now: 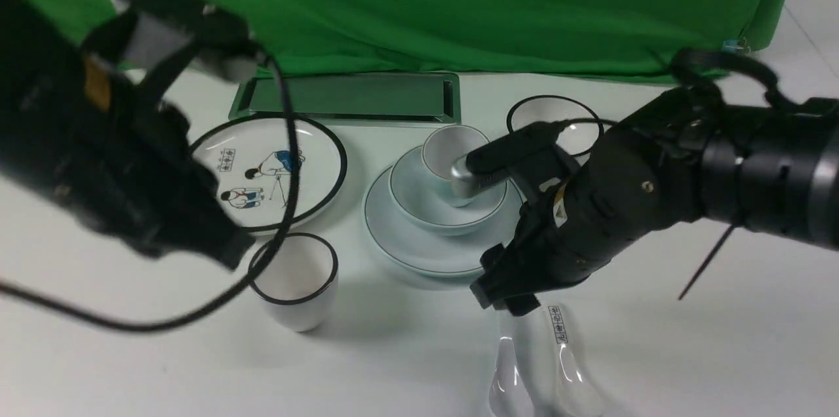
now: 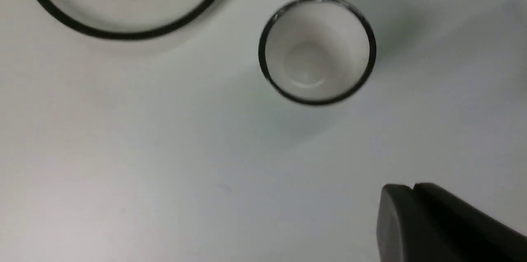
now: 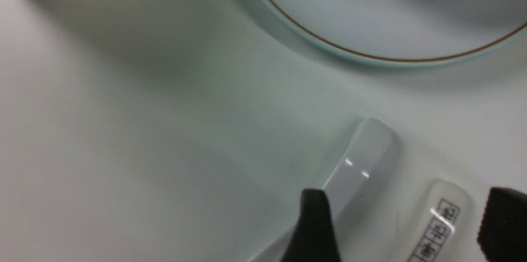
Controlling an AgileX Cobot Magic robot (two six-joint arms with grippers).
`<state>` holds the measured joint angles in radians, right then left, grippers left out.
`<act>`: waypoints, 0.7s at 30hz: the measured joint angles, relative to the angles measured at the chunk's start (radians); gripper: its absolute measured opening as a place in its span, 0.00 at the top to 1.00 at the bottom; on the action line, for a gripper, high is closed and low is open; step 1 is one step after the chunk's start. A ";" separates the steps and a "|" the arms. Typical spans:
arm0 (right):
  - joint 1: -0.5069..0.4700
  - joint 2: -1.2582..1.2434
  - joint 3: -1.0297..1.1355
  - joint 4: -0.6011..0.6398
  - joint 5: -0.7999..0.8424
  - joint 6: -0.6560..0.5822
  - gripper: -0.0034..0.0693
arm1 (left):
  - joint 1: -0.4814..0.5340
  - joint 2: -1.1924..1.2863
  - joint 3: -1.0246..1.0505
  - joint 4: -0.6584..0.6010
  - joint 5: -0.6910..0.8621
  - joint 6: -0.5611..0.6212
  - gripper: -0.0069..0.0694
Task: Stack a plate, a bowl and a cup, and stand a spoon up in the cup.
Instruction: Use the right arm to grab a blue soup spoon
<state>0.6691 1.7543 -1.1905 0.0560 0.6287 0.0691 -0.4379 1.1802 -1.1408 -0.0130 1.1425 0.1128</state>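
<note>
Reaching for the spoon [image 3: 362, 159] by the table's [image 1: 721, 351] front edge.
Right gripper [image 3: 407, 196], spread and empty, straddles it and the marked spoon [image 3: 442, 221]; next, pinch only the plain one.

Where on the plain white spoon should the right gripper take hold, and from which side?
Grip the plain spoon by its handle, from above, jaws across its narrow width. It lies flat with the handle end toward the plate. The lettered spoon lies close alongside, so the right gripper must straddle the plain handle only.
</note>
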 joint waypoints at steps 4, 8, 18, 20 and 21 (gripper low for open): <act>0.000 0.065 -0.001 -0.001 -0.026 0.042 0.16 | 0.000 -0.133 0.156 -0.015 -0.060 -0.003 0.96; 0.000 0.106 -0.001 -0.001 -0.039 0.078 0.16 | 0.000 -0.240 0.243 -0.027 -0.113 -0.003 0.96; 0.000 0.128 -0.004 -0.001 -0.086 0.145 0.16 | 0.000 -0.367 0.280 -0.033 -0.148 -0.003 0.96; 0.000 0.134 -0.004 0.000 -0.087 0.151 0.16 | 0.000 -0.371 0.280 -0.033 -0.151 -0.003 0.96; 0.000 0.136 -0.004 0.000 -0.087 0.152 0.16 | 0.000 -0.371 0.280 -0.033 -0.152 -0.003 0.96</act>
<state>0.6693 1.8907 -1.1950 0.0564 0.5413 0.2214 -0.4379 0.8096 -0.8605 -0.0460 0.9909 0.1097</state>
